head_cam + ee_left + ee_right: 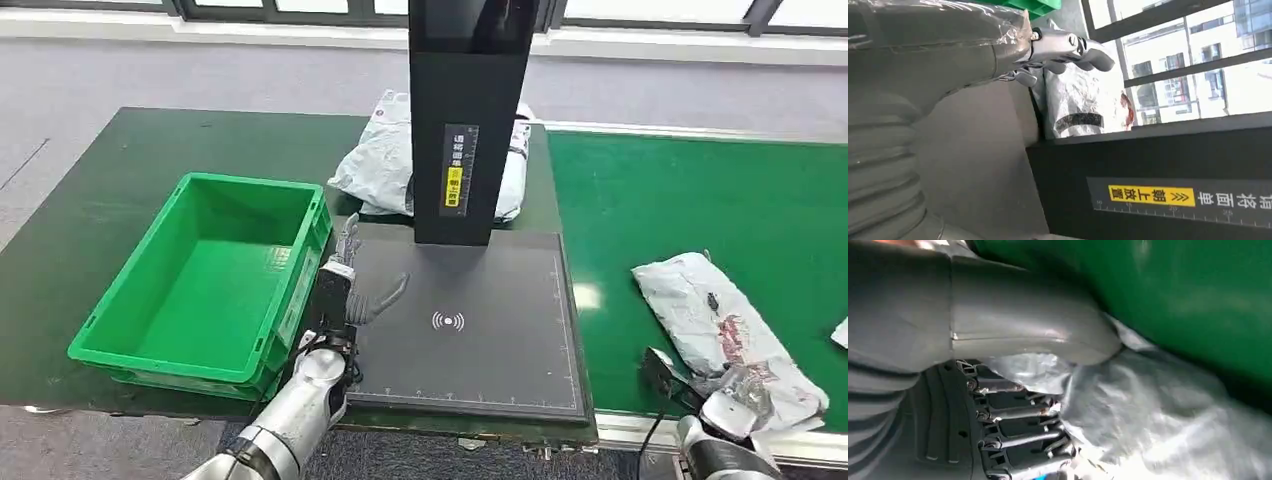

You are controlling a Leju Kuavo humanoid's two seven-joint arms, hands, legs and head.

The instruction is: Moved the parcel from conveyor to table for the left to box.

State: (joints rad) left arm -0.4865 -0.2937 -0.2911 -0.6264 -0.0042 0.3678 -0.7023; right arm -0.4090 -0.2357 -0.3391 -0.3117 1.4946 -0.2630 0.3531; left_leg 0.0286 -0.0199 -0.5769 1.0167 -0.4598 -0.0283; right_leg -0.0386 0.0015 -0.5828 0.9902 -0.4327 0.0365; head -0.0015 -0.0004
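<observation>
Green conveyor belt [720,210] lying on right side, dark table [90,230] on left. Black scanner post [465,110] standing upright on dark pad [480,330]. Green crate [215,275] sitting beside pad, on table. Grey parcel [715,330] lying on belt near its front edge; second bag [375,165] resting behind post. Left hand [345,290] hovering between crate and pad, fingers spread, holding nothing. Right hand [735,410] gripping parcel's near end, thumb [1048,335] pressing over plastic, fingers [1023,435] curling under it.
</observation>
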